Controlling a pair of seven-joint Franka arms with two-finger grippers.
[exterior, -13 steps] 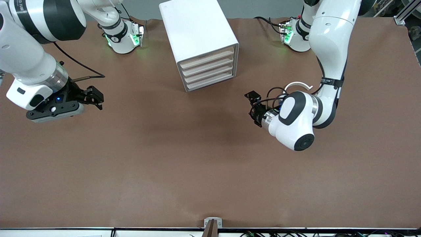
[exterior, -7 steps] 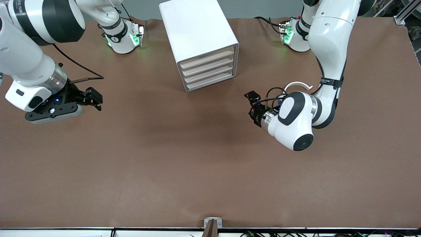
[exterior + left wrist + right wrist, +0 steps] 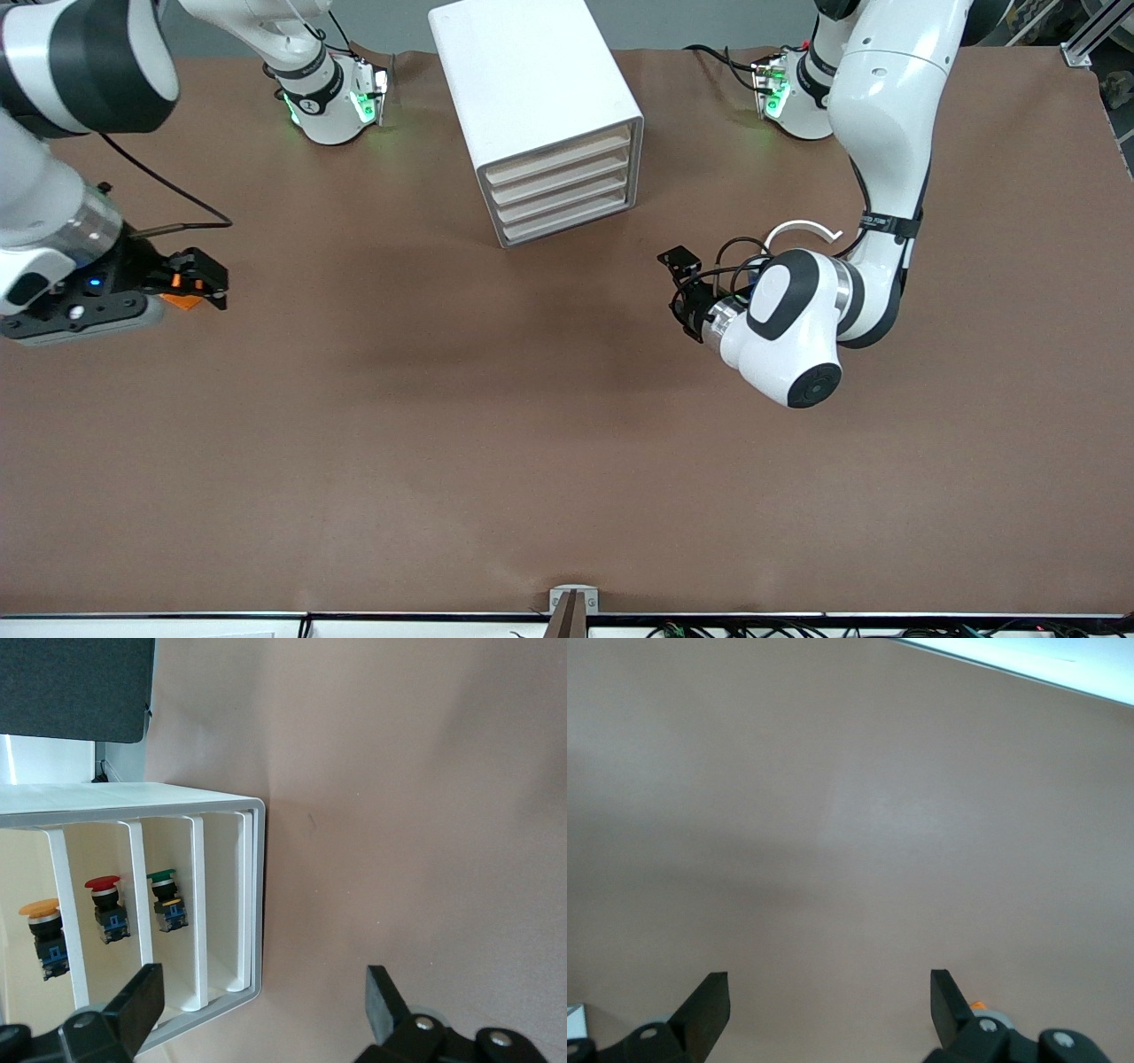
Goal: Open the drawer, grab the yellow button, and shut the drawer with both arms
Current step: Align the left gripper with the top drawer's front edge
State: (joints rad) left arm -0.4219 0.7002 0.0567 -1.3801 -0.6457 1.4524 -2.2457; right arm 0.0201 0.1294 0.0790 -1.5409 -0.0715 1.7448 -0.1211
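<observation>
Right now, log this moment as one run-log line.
cabinet: four open compartments | left gripper: open, before cabinet | right gripper: open, over table | yellow button: inside cabinet

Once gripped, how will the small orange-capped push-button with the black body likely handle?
The orange-capped push-button looks rigid and probably light. Its round cap, wider than the black body, may make it roll or tip when released. The open left gripper should span it.

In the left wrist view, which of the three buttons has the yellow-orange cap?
The yellow-orange button, at the end of the row in the cabinet. The red button sits in the middle, beside the green button.
</observation>
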